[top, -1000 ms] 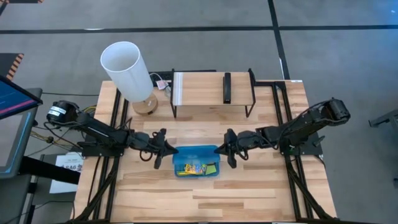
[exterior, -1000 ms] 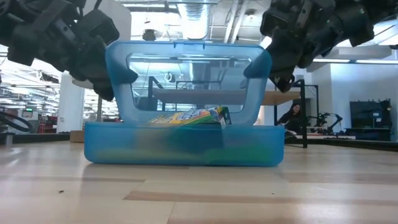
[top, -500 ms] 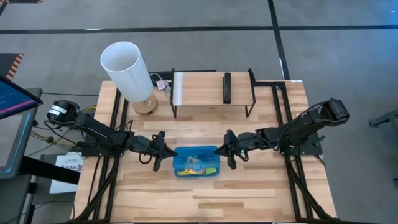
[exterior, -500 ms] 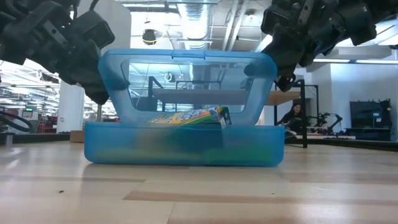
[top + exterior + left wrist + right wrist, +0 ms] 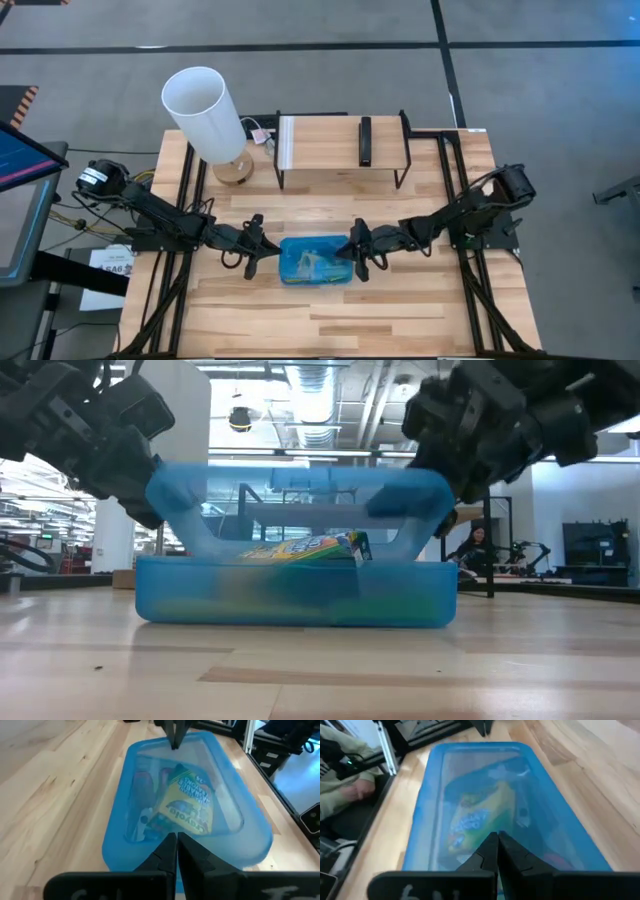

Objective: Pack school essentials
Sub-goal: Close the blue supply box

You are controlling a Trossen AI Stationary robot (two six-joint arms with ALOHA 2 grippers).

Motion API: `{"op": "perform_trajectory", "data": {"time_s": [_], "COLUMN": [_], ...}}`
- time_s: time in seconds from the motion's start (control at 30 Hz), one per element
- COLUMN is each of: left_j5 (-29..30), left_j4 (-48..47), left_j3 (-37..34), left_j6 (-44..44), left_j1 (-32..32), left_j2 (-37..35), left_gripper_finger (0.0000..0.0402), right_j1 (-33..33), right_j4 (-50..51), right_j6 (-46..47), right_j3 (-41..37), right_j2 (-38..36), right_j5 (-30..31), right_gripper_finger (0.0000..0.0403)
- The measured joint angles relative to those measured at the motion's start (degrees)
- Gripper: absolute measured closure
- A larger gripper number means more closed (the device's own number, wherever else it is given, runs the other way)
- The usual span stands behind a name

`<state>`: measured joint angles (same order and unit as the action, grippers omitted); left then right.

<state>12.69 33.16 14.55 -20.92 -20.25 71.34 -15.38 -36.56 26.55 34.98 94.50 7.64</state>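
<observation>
Blue translucent case [image 5: 316, 261] sits mid-table, lid [image 5: 300, 500] partly lowered, tilted over base. Crayon box [image 5: 187, 802] lies inside w/ other small stationery, blurred thru lid. Left gripper [image 5: 262, 252] at case's left end, fingers pinched together, tips on lid edge. Right gripper [image 5: 355, 251] at right end, fingers likewise together against lid. Lamp [image 5: 207, 117] & rack [image 5: 340, 148] at far side.

Translucent blue plastic lid [image 5: 316, 256] hangs tilted over the blue case's tray [image 5: 296, 600], blocking entry from above. Left gripper [image 5: 262, 248] and right gripper [image 5: 350, 251] crowd both ends. Bare wooden table [image 5: 330, 320] lies in front.
</observation>
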Motion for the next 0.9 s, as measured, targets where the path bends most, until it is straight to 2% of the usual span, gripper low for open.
{"op": "perform_trajectory", "data": {"time_s": [0.37,0.9], "left_j5": [0.50,7.22], "left_j4": [-0.08,4.50], "left_j3": [0.00,0.00], "left_j6": [-2.31,-2.29], "left_j1": [-1.47,-8.04], "left_j2": [0.01,0.03], "left_gripper_finger": [0.0400,0.0400], "right_j1": [-0.72,-3.94], "right_j4": [-0.10,0.06], "right_j6": [0.41,0.39], "right_j3": [4.91,7.96], "right_j2": [6.81,7.17], "right_j5": [-1.37,-1.79], "right_gripper_finger": [0.0377,0.0377]}}
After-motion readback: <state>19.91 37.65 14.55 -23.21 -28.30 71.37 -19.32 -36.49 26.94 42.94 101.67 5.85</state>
